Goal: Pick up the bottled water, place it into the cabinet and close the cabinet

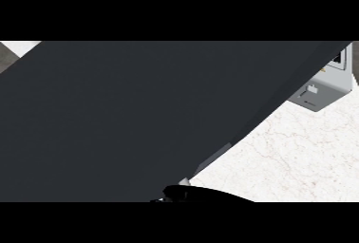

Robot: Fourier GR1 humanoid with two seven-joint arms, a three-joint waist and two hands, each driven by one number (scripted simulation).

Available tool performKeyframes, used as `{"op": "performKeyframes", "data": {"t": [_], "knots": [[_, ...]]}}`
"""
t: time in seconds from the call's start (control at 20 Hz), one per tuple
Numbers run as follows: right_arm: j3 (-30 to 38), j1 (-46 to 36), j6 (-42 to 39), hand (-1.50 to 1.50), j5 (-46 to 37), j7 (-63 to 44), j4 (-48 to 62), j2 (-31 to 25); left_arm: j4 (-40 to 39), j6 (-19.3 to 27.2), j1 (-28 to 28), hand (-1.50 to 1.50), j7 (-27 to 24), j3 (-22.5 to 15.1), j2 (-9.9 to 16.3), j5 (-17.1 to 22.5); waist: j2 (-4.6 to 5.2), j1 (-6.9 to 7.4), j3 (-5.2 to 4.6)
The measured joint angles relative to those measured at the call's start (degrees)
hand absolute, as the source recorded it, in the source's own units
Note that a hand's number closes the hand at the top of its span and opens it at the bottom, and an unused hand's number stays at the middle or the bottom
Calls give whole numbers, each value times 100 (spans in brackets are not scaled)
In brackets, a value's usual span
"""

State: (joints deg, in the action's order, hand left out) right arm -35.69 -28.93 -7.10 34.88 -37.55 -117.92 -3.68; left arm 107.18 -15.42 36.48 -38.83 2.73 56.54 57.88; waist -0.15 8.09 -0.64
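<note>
A large dark cabinet door (140,118) fills most of the head view, running from the upper right down to the lower left. It hides whatever lies behind it, and no bottled water shows anywhere. At the lower edge, just under the door's corner, part of a black hand (203,194) shows; I take it for my right hand. Its shape is too cut off to read. My left hand does not show.
White marble counter (301,152) shows at the right. A grey appliance (326,90) stands at the top right, partly behind the door's edge. A sliver of floor or wall shows at the top left corner.
</note>
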Motion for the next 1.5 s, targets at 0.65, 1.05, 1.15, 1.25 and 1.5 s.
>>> {"op": "performKeyframes", "data": {"t": [0.65, 1.05, 1.15, 1.25, 1.5], "knots": [[726, -2403, 593, 150, 1728, -17, 2528, 354, -363, -943, 1097, -150, -174, 1029, -302, 117, 10, -427, 57], [1473, -2380, -246, 150, 1865, 192, 3752, 221, -215, -1126, 1379, -150, 69, 1445, -779, -21, 20, -610, 65], [1609, -2287, -458, 150, 1785, 344, 3998, 156, -199, -1191, 1403, -150, 134, 1489, -907, -70, 20, -636, 65], [1813, -2343, -609, 150, 1687, 526, 4328, 111, -180, -1246, 1413, -150, 215, 1581, -978, -103, 25, -639, 65], [2026, -2517, -1068, 150, 1250, 1063, 4857, 57, -109, -1350, 1394, -150, 421, 1689, -1219, -209, 3, -639, 43]]}}
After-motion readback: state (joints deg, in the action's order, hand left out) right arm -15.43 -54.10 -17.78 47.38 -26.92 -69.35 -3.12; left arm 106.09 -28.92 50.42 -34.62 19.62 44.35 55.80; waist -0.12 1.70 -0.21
